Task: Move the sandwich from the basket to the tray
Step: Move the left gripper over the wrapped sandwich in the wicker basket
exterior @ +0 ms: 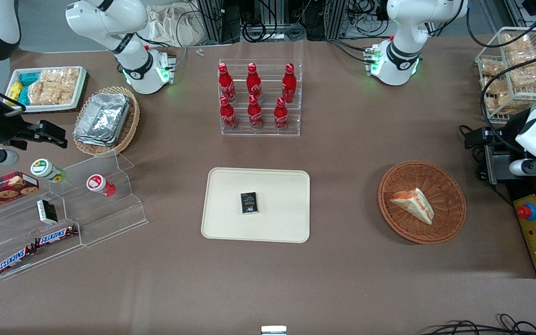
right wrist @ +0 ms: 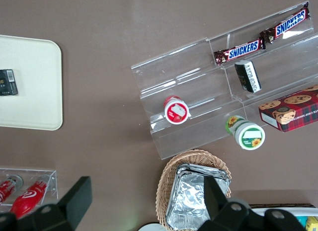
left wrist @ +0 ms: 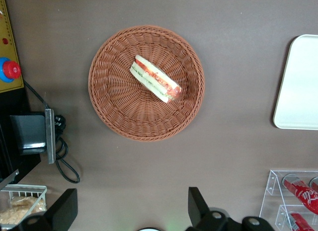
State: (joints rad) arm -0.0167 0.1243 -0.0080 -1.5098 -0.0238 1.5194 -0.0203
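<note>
The sandwich (exterior: 413,204), a pale bread wedge with orange-red and green filling, lies in the round reddish-brown wicker basket (exterior: 449,186) toward the working arm's end of the table. It also shows in the left wrist view (left wrist: 155,79), in the middle of the basket (left wrist: 119,112). The cream-beige tray (exterior: 231,223) lies at the table's middle with a small black box (exterior: 249,203) on it; its edge shows in the wrist view (left wrist: 298,92). My left gripper (exterior: 477,137) hangs open and empty, high above the table, beside the basket and a little farther from the front camera (left wrist: 130,208).
A clear rack of red cola bottles (exterior: 259,98) stands farther back than the tray. A yellow control box with a red button (exterior: 533,223) and a black box with cables (exterior: 493,165) lie beside the basket. Acrylic snack shelves (exterior: 63,218) and a tan basket of foil trays (exterior: 105,118) are toward the parked arm's end.
</note>
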